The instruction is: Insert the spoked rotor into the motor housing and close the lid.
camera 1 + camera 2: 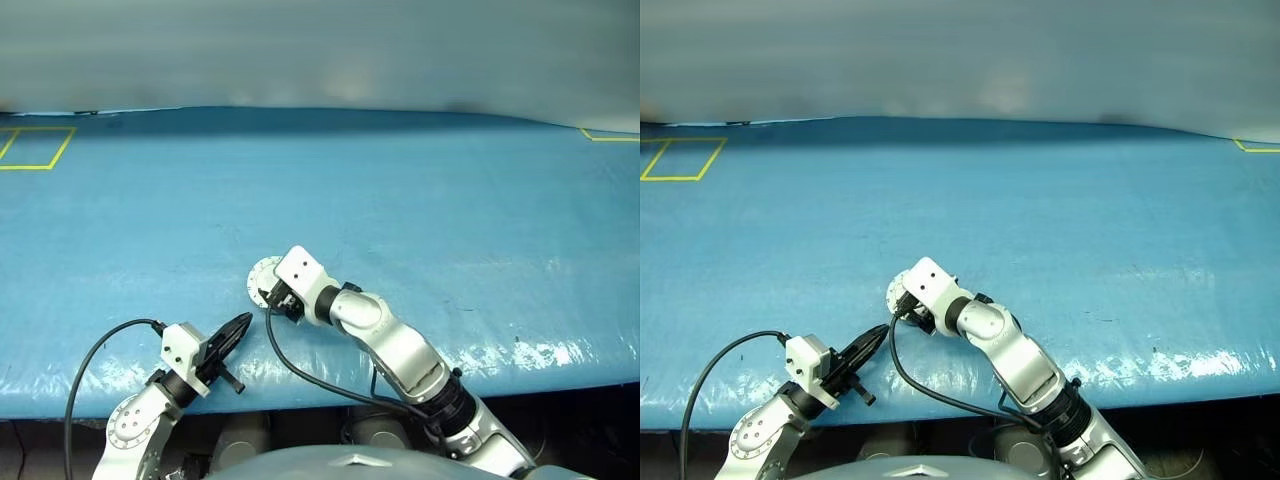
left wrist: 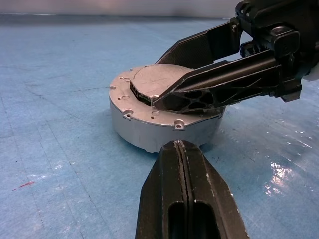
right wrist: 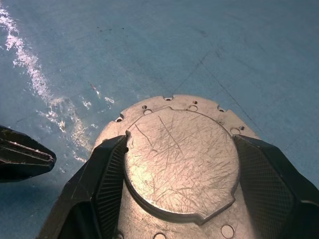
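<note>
Between the right gripper's (image 3: 182, 199) two black fingers (image 2: 209, 89), on the blue bench (image 1: 420, 200), sits the motor housing (image 2: 149, 130) with the lid (image 3: 182, 159) shut over it, plain scratched face and raised centre circle upward. The fingers stand wide on either side of that raised circle, resting on the lid. Just beside the housing, the left gripper (image 2: 182, 149) is pressed fully together, empty, its tip pointing at the housing's wall.

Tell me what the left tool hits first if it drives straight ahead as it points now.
Probably the housing side wall, lid closed on top, dead ahead of the shut left tool. The right tool sits higher, over the lid.
</note>
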Controlling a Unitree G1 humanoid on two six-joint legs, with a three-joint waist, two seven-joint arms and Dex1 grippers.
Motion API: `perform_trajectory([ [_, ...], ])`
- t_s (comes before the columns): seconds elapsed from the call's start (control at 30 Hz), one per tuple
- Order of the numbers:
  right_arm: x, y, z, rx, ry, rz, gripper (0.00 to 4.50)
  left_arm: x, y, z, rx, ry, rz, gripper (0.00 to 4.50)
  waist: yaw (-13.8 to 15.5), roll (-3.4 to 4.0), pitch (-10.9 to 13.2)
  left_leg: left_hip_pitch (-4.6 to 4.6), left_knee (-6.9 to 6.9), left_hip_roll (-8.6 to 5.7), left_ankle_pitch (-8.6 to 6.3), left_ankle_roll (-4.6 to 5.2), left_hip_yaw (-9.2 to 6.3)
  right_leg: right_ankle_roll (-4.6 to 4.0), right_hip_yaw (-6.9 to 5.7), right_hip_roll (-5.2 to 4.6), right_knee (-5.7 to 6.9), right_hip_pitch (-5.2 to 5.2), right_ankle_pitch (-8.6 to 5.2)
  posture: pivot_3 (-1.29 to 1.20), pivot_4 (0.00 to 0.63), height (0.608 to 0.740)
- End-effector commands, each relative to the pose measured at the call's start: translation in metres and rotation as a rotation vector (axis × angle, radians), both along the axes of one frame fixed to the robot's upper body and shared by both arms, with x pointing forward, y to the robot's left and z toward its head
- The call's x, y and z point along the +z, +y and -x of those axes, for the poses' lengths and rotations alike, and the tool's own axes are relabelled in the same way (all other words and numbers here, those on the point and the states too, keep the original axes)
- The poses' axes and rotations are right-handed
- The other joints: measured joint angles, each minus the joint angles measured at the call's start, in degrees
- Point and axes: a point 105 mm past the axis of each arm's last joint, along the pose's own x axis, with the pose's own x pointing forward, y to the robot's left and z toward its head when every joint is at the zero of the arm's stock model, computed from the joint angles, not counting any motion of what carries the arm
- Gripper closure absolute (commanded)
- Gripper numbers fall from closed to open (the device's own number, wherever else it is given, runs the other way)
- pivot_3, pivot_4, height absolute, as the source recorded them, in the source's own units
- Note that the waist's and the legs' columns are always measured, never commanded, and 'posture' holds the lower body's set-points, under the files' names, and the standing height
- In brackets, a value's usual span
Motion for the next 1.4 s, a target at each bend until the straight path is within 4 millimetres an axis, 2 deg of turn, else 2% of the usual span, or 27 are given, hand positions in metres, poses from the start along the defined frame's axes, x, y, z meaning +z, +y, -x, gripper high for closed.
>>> perform_trajectory([
  [0.03,-0.017,-0.009,-0.002,-0.054,0.058,0.030,1.48,0.009,-0.001,-0.001,-0.009,-0.038,-0.006,4.50,0.0,0.00,0.0,0.00,0.00,0.00,0.00,0.00,0.00,0.00,0.00,0.00,0.00,0.00,0.00,0.00,0.150,0.740],
  [0.33,-0.018,-0.011,-0.004,-0.039,0.054,0.038,1.48,0.008,0.000,-0.001,0.001,-0.036,-0.012,4.50,0.0,0.01,0.0,0.03,0.01,0.00,0.00,0.00,0.00,-0.02,0.00,0.00,0.01,0.03,-0.01,0.00,0.150,0.740],
  [0.57,-0.019,-0.011,-0.004,-0.035,0.070,0.033,1.48,0.018,0.033,-0.018,0.132,-0.080,-0.031,4.50,0.1,0.01,0.0,0.03,0.01,0.00,0.00,0.00,-0.02,-0.02,-0.02,0.01,0.02,0.03,-0.01,0.00,0.150,0.740],
  [0.67,-0.019,-0.011,-0.003,-0.031,0.071,0.034,1.48,0.023,0.039,-0.025,0.156,-0.092,-0.038,4.50,0.1,0.00,0.0,0.03,0.01,0.00,0.00,0.00,-0.01,-0.01,-0.01,0.00,0.00,0.04,-0.01,0.00,0.150,0.740],
  [0.8,-0.019,-0.011,-0.004,-0.031,0.068,0.038,1.48,0.043,0.029,-0.049,0.153,-0.068,-0.087,4.50,0.3,-0.08,-0.1,0.02,0.03,-0.02,0.01,-0.01,-0.10,0.08,-0.03,0.02,0.01,0.07,0.05,0.00,0.150,0.740],
  [0.93,-0.019,-0.013,-0.005,-0.037,0.063,0.038,1.48,0.049,0.024,-0.064,0.128,0.016,-0.072,4.50,0.1,0.05,-0.1,0.04,0.02,-0.03,0.04,-0.05,-0.10,0.26,-0.03,0.02,0.01,0.10,0.16,0.00,0.150,0.740],
  [1.2,-0.020,-0.013,-0.005,-0.050,0.061,0.033,1.48,0.065,0.001,-0.083,-0.033,0.205,0.101,4.50,0.1,0.05,-0.1,0.04,-0.01,-0.03,0.05,-0.08,-0.18,0.29,-0.08,0.03,0.03,0.10,0.19,0.00,0.150,0.740],
  [1.4,-0.020,-0.013,-0.006,-0.054,0.063,0.030,1.48,0.057,-0.001,-0.091,-0.084,0.310,0.107,4.50,0.1,0.06,-0.1,0.04,-0.03,-0.03,0.07,-0.10,-0.18,0.28,-0.08,0.03,0.02,0.09,0.19,0.00,0.150,0.740],
])
